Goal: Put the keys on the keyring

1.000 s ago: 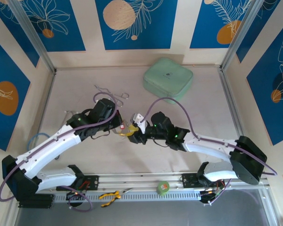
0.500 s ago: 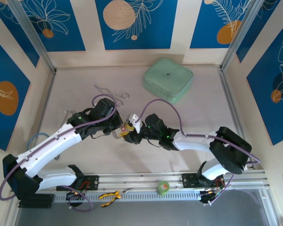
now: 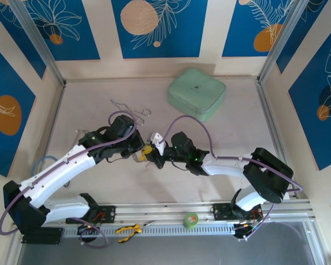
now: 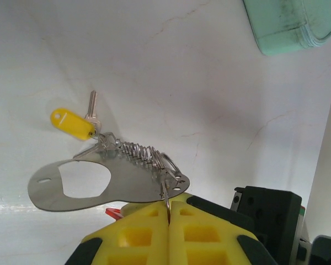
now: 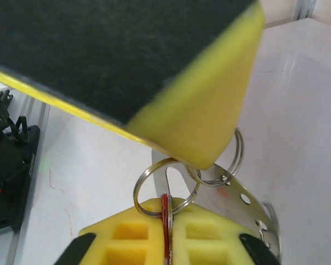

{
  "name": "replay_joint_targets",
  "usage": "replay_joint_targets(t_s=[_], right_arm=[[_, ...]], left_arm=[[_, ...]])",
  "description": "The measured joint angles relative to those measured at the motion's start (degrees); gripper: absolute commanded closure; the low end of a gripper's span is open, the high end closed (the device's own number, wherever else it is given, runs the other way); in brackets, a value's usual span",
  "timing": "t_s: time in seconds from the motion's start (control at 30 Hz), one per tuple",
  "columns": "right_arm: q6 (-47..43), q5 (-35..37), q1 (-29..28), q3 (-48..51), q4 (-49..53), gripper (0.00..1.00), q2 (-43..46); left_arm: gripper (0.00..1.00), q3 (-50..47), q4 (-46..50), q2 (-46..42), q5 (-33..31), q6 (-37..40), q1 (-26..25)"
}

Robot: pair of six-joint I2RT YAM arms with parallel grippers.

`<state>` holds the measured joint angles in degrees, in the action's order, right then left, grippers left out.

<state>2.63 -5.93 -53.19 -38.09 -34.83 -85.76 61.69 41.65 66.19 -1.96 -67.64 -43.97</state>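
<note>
Your left gripper [image 4: 169, 208] pinches the keyring [image 4: 166, 165] at the plate's [image 4: 127, 190] corner. Your right gripper [image 5: 166, 205] pinches the red key [image 5: 165, 220] beside it.

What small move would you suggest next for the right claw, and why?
Probably keep the left claw where it is and twist the right claw slightly, to feed the split ring round the red tag. Both claws are shut: the left holds the silver plate by a ring at its near end, the right pinches the red tag, and the split ring loops around it.

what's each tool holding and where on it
Left tool pinches the keyring by a ring at the plate's corner; right tool pinches the red key tag edge-on.
</note>
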Motion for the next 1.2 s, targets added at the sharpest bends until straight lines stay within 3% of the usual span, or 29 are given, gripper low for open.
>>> replay_joint_targets(t_s=[0.23,0.37,0.43,0.5,0.6,1.0,1.2], right_arm=[[0.5,-0.5,1.5,0.5,0.1,1.0,-0.3],[0.5,-0.5,1.5,0.5,0.2,0.95,-1.3],[0.4,-0.5,1.5,0.5,0.2,0.87,-1.4],[0.4,-0.2,1.5,0.5,0.7,0.71,-1.4],[0.4,0.6,1.7,0.5,2.1,0.66,-1.4],[0.6,2.1,0.5,3.0,2.3,0.71,4.2],[0.0,2.1,-0.1,3.0,1.9,0.83,4.2]], left_arm=[[1.0,0.0,0.0,0.2,0.0,-1.3,0.0],[1.0,0.0,0.2,0.9,0.0,-2.9,0.0],[1.0,0.0,0.3,0.9,0.1,-4.1,0.0],[1.0,0.0,0.4,0.9,0.2,-5.5,0.0],[1.0,0.0,0.8,0.9,0.3,-7.6,0.0],[1.0,0.0,0.8,1.0,0.5,-11.4,0.0],[1.0,0.0,0.8,1.1,0.5,-11.5,0.0]])
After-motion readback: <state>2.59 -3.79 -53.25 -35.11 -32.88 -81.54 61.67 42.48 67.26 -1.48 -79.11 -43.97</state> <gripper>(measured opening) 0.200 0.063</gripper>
